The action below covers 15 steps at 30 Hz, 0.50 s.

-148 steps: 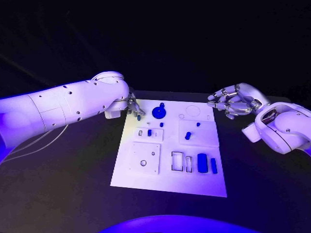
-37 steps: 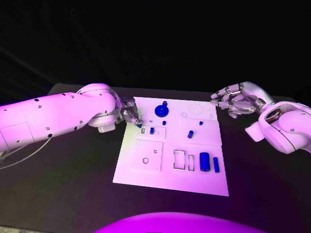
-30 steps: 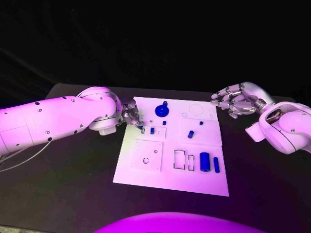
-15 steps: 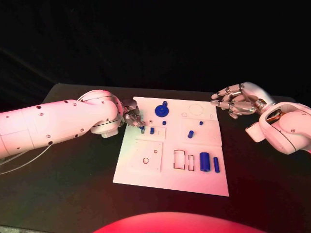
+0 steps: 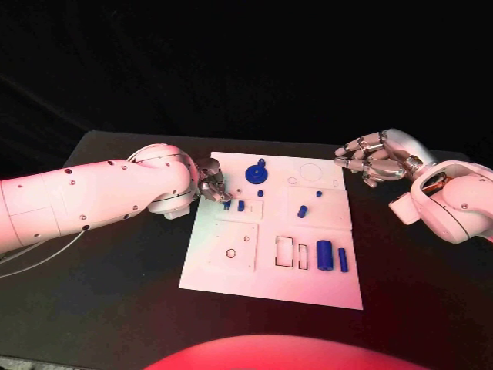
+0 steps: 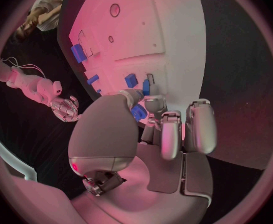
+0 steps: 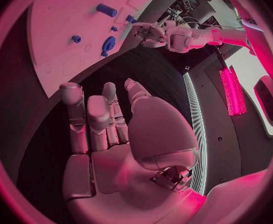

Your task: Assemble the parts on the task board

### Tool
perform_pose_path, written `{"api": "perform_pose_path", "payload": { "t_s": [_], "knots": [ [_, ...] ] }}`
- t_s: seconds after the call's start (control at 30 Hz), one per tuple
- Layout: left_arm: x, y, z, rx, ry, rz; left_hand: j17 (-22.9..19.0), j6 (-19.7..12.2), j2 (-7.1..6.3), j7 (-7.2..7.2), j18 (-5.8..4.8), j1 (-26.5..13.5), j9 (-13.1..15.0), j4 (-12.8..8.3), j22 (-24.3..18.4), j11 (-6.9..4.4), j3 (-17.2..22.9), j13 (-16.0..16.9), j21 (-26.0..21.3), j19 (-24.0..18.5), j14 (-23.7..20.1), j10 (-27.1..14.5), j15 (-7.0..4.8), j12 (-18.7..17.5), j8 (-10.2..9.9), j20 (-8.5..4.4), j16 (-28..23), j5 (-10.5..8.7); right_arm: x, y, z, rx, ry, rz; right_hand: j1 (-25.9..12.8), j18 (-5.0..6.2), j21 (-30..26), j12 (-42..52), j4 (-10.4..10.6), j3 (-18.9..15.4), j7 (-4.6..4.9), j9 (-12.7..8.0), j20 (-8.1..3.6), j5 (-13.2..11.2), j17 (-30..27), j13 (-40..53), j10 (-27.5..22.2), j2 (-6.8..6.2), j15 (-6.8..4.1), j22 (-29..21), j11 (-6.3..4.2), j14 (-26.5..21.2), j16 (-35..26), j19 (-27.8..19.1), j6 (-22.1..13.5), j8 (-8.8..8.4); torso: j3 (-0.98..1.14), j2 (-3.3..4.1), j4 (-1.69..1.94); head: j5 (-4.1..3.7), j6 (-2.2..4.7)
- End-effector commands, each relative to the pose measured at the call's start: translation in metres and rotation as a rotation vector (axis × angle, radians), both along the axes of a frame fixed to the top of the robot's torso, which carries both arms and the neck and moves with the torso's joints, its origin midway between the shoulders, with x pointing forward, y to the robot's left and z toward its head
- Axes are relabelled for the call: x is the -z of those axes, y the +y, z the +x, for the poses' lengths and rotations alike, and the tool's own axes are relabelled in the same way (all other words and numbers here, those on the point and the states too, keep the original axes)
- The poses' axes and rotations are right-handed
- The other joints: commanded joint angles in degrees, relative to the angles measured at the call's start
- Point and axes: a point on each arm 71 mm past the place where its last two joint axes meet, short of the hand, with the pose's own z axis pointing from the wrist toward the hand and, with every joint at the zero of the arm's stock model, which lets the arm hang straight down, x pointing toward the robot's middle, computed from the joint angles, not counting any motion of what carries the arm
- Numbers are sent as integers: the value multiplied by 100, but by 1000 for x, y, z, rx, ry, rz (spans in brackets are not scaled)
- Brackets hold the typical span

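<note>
- The black tabletop [image 5: 102,301] carries the white task board [image 5: 271,287], which lies between the two hands.
- The left arm [image 5: 80,196] reaches in low; its left hand [image 5: 212,184] sits at the board's far-left part, fingers curled onto a small blue part [image 6: 138,113] that it pinches.
- The right hand [image 5: 374,159] hovers off the board's far corner, fingers loosely curled, holding nothing.
- A round blue part [image 5: 256,176] stands just beyond the left hand; two blue bars [image 5: 331,256] lie well away from it.
</note>
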Motion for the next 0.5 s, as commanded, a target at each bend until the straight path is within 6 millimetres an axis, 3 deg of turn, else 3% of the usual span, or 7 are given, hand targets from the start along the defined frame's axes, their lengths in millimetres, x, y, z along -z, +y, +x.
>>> {"api": "perform_pose_path", "payload": {
  "t_s": [0.03,0.5],
  "knots": [
    [2,-1,0,10,-5,17,1411,2,-39,-20,-107,-10,11,-1120,77,-3,1167,5,21,49,562,57,-30,18,18,-6,38,12,0,0,0,-9,-9,-4,-46,75,-28,9,37,7,6,-5,5,30,9,-4,23,-7,19,-5,11,33,-31,52,-26,34,0,0,-5,-6,-6],
    [4,-2,-1,22,8,35,1411,8,-59,-24,-108,-29,14,-1120,82,-7,1185,17,25,53,562,69,-33,28,25,-8,38,9,0,0,-1,-10,-9,-4,-45,60,43,11,39,7,6,-6,5,32,54,-5,23,-7,19,50,10,47,12,93,-27,35,-1,-7,0,2,-30]
  ]
}}
